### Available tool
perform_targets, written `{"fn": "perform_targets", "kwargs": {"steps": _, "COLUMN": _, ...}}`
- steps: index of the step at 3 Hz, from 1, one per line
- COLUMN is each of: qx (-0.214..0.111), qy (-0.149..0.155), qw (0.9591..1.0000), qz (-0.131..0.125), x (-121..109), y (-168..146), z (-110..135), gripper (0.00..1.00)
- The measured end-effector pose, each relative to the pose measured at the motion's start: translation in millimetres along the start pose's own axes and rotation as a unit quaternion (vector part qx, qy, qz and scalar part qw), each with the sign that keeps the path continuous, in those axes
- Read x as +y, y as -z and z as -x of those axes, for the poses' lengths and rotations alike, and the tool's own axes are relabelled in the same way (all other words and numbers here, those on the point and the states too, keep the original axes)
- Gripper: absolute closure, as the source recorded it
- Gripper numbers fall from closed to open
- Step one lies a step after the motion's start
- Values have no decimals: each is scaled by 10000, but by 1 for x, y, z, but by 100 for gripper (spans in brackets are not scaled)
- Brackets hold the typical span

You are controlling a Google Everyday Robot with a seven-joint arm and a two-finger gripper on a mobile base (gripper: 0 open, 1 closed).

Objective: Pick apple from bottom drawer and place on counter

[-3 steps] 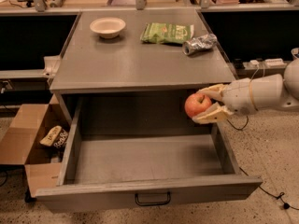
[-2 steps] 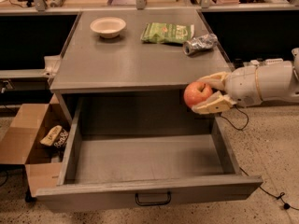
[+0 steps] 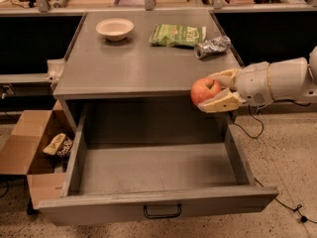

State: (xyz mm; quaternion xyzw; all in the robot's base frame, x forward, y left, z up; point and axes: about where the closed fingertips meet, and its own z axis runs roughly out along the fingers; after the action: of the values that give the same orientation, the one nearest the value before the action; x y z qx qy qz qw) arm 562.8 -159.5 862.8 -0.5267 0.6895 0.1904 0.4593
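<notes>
The red-orange apple (image 3: 204, 90) is held in my gripper (image 3: 216, 90), whose pale fingers are shut on it from the right. It hangs in the air level with the front edge of the grey counter (image 3: 133, 66), at its right end. Below it, the bottom drawer (image 3: 158, 202) is pulled wide open and its inside shows nothing; its dark bar handle (image 3: 162, 211) is on the front panel. My white arm (image 3: 282, 81) reaches in from the right.
On the counter stand a pale bowl (image 3: 115, 28), a green snack bag (image 3: 177, 34) and a crumpled silver can (image 3: 212, 46). An open cardboard box (image 3: 34, 152) with packets sits on the floor at the left. Cables lie on the floor at the right.
My gripper has lifted the apple upward and slightly leftward, from beside the drawer's upper right to the level of the counter's front edge.
</notes>
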Motion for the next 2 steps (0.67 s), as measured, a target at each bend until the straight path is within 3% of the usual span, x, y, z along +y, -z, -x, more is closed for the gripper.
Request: {"fn": "perform_targets", "kwargs": {"steps": 2, "qx": -206, "qy": -348, "qw": 9990, "qz": -190, "x": -33, "y": -1, "z": 12, "gripper": 100}}
